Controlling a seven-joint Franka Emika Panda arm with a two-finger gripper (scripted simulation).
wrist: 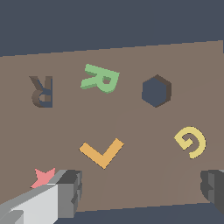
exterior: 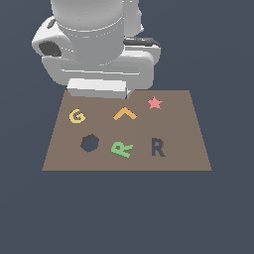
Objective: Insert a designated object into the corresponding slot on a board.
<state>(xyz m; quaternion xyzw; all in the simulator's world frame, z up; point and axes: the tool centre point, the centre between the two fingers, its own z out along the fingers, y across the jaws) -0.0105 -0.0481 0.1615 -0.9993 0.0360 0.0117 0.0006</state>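
The green letter R point(exterior: 122, 149) point(wrist: 100, 78) lies flat and tilted on the brown board point(exterior: 191, 158) point(wrist: 65, 127), near its front edge. The dark R-shaped slot point(exterior: 158, 148) point(wrist: 42, 91) is beside it, toward the exterior view's right, and holds nothing. My gripper point(wrist: 142, 190) is open, its grey fingers point(wrist: 70, 188) spread wide with nothing between them. It hovers over the board's back edge, well away from the green R. In the exterior view the white hand point(exterior: 99, 88) hides the fingers.
A dark hexagonal hole point(exterior: 90, 143) point(wrist: 156, 90) sits on the green R's other side. Farther back on the board lie a yellow G point(exterior: 77, 116) point(wrist: 191, 141), an orange chevron point(exterior: 125, 113) point(wrist: 102, 152) and a red star point(exterior: 155, 102) point(wrist: 43, 176).
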